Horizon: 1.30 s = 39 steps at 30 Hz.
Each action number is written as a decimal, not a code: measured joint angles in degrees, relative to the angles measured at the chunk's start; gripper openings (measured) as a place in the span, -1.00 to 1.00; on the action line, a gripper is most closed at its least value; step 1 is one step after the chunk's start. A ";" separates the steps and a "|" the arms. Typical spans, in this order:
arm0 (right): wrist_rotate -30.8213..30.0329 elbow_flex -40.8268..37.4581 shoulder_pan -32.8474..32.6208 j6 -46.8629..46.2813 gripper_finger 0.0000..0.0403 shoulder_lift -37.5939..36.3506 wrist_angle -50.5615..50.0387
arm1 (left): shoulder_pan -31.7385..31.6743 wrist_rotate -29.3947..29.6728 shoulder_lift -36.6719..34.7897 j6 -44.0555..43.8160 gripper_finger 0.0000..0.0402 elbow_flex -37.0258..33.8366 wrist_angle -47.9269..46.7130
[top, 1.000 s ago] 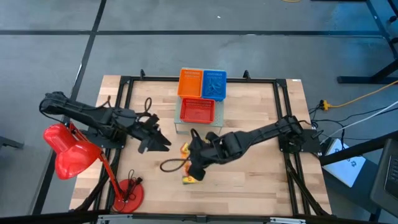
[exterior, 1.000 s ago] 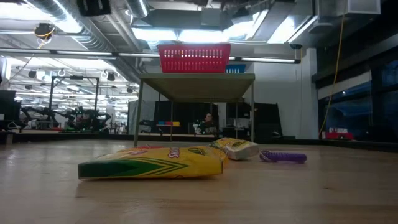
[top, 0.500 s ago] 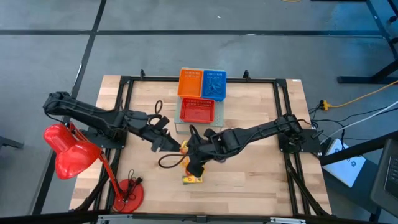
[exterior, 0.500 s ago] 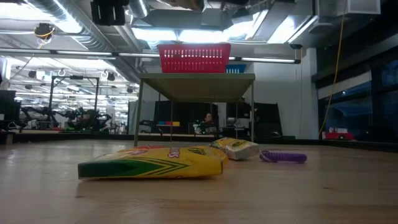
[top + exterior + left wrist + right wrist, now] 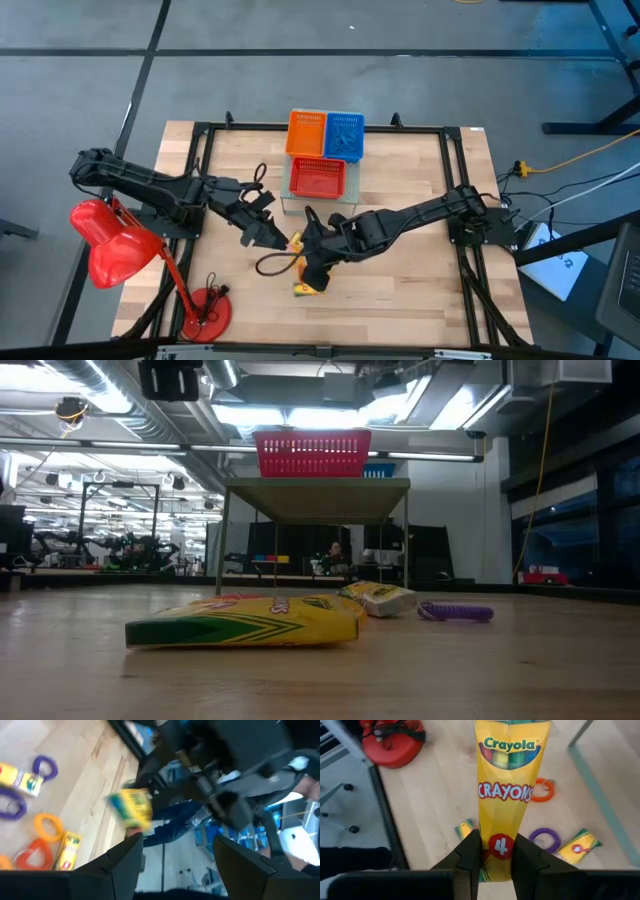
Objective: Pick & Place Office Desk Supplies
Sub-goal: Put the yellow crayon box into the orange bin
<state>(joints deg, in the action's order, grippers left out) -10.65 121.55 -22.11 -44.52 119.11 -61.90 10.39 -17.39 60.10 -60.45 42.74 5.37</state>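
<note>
Looking down from the high view, the work seems barely begun: the orange (image 5: pixel 307 133), blue (image 5: pixel 344 135) and red mesh baskets (image 5: pixel 317 178) at upper centre of the frame show nothing recognisable inside, though their contents are too small to judge. The right gripper (image 5: pixel 316 270) sits at lower centre over a small yellow crayon packet (image 5: pixel 305 290), and the left gripper (image 5: pixel 272 236) hovers just left of it; the big red desk lamp (image 5: pixel 113 248) stands at lower left. From the low view, a flat yellow-and-green crayon box (image 5: pixel 250 623) lies on the wooden table (image 5: pixel 500 670) at centre, with a smaller crumpled packet (image 5: pixel 378 598) and a purple coiled loop (image 5: pixel 455 612) to its right, all unplaced; neither gripper's fingers appear here. In the left wrist view, its jaws stand wide apart and hold nothing, while purple, orange and yellow loops and small packets lie along the left edge, among them an orange loop (image 5: pixel 33 858) at lower left; a yellow box (image 5: pixel 132 809) at centre is smeared, and I cannot tell what carries it. In the right wrist view, the two fingers (image 5: pixel 470 851) are closed on the lower end of a yellow Crayola box marked 4 (image 5: pixel 506 790), with a purple loop (image 5: pixel 544 839) and another packet (image 5: pixel 578 846) on the table at lower right. Nearly all the sorting remains, by my reckoning.
</note>
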 joint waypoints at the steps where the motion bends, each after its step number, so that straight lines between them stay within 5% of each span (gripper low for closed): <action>1: 0.35 0.06 -0.36 -0.11 -0.61 -0.04 0.21 | 0.07 -0.81 0.05 -0.02 0.19 -0.07 -0.31; 39: -0.48 0.07 0.60 0.03 -0.61 -0.09 1.96 | -1.42 3.36 6.54 -2.70 0.19 -0.08 3.75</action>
<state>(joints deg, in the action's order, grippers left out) -11.14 121.62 -21.51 -44.49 119.02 -59.94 8.97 -14.03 66.63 -63.15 42.65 9.13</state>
